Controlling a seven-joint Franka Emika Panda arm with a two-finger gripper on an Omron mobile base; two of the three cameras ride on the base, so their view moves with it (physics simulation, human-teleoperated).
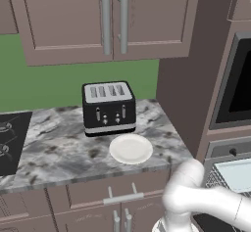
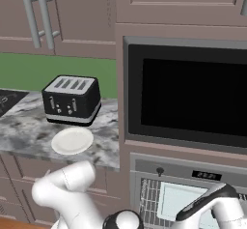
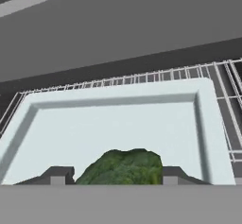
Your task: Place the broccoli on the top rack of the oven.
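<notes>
Oven (image 2: 193,194), lower right of the right base frame: grey control strip with one dark knob, below the black-windowed unit (image 2: 193,97). Its top rack (image 3: 227,100) appears in the hand frame as thin silvery bars running along the upper and right edges, bearing a pale shallow tray (image 3: 118,124). The arm (image 2: 212,206) reaches toward the oven at the bottom right of the right base frame.

Counter (image 1: 59,148), middle left of the left base frame, carries a black toaster (image 1: 109,107) and a bare white plate (image 1: 130,149).

Gripper (image 3: 109,176), bottom centre of the hand frame: its two dark tips sit against either side of the broccoli (image 3: 122,167), clamped on it above the tray.

Judged handling: light, small, stiffish stalk, crumbly bumpy head; grasp it across the stalk with modest force, since the head could shed or slip.
</notes>
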